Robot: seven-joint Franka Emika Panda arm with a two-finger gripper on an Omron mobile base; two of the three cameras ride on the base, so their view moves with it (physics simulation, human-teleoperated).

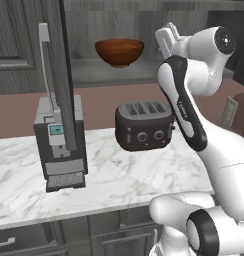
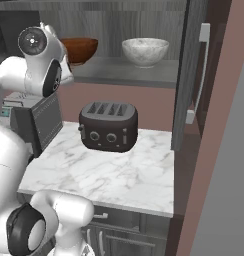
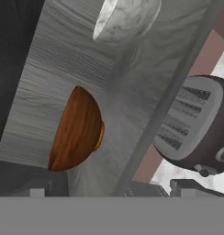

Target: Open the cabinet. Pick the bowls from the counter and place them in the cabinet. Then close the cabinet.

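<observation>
White marble counter (image 2: 119, 180) in front, black four-slot toaster (image 2: 108, 126) on it, gripper (image 3: 148, 189) raised with jaws spread and empty, cabinet (image 2: 124, 72) open behind (both doors swung wide), reddish-brown bowl (image 1: 119, 52) and pale grey-white bowl (image 2: 145, 51) apart on its shelf

Glossy reddish-brown bowl (image 1: 119, 52) on the cabinet shelf (image 2: 119, 72), wood-look with a soft sheen along its rim. Beside it, the pale bowl (image 2: 145, 51) reads as veined grey-white stone, smooth. The cabinet shows matt dark grey wood grain, streaky on the back panel; its open door (image 2: 186, 75) carries a satin silver metal bar handle (image 2: 200, 75). Below the shelf, the toaster (image 1: 144, 125) looks like dark, slightly shiny plastic. The counter (image 1: 119, 175) is polished white marble with grey veins.
</observation>
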